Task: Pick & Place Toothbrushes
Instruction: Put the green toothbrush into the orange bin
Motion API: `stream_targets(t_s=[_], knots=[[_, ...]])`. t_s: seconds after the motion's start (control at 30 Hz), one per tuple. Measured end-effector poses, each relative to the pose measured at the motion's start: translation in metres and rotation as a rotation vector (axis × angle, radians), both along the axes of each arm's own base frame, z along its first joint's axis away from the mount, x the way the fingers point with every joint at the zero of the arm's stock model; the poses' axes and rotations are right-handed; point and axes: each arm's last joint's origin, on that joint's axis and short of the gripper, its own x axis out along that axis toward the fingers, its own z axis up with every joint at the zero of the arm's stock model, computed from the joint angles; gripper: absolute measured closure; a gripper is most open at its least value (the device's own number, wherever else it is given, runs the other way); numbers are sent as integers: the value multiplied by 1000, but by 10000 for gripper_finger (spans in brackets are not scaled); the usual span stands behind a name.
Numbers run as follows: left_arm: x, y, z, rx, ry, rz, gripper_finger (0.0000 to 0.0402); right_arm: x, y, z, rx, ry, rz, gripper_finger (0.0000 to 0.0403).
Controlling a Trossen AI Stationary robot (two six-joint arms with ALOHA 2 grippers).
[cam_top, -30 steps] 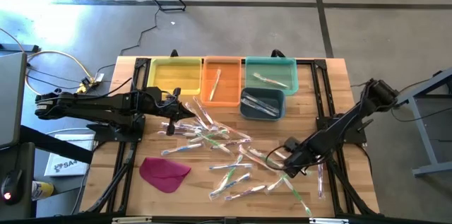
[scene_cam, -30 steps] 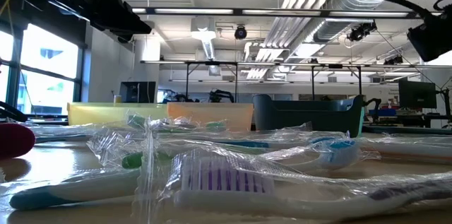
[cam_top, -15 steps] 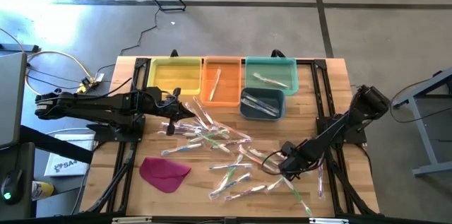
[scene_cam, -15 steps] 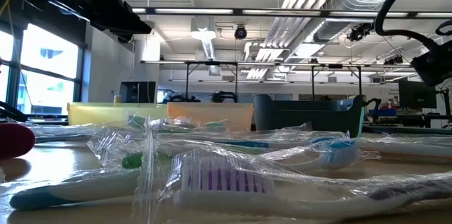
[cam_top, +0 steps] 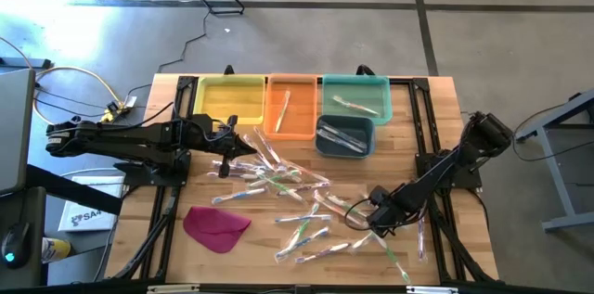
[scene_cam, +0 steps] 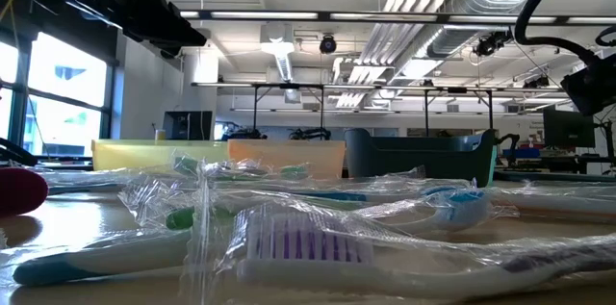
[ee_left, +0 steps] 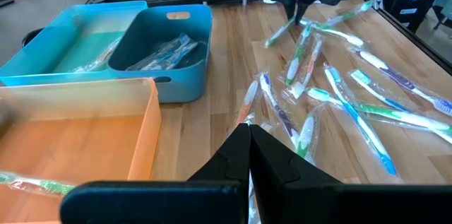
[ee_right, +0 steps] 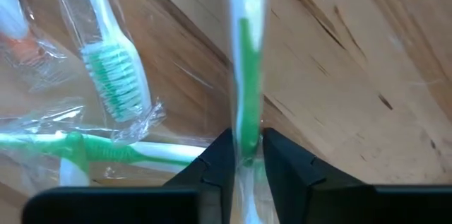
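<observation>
Fingers of the right gripper (ee_right: 246,157) pinch the handle of a green-and-white toothbrush (ee_right: 245,75) lying on the wooden table (cam_top: 436,127) near the right front of the scattered pile (cam_top: 297,192). A good grasp here means squeezing the handle itself, not just the slippery wrapper, and lifting straight up so the neighbouring green-bristled toothbrush (ee_right: 113,75) is not dragged along. The green bin (cam_top: 355,99) looks the likely destination. The left gripper (ee_left: 248,155) waits closed near the orange bin (ee_left: 78,136).
</observation>
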Motion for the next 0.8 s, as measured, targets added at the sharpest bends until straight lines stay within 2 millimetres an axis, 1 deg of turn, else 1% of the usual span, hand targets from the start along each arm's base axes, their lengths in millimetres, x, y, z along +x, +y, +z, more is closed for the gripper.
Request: stream_targets(t_s=[0.23,0.53,0.63,0.8], knots=[[0,0,0,0,0,0,402,0,0,0,1,1,-1,370],[0,0,0,0,0,0,402,-1,-1,2,6,-6,14,374],[0,0,0,0,0,0,402,-1,-2,6,-3,-38,26,374],[0,0,0,0,0,0,402,-2,-6,21,-33,-145,19,374]])
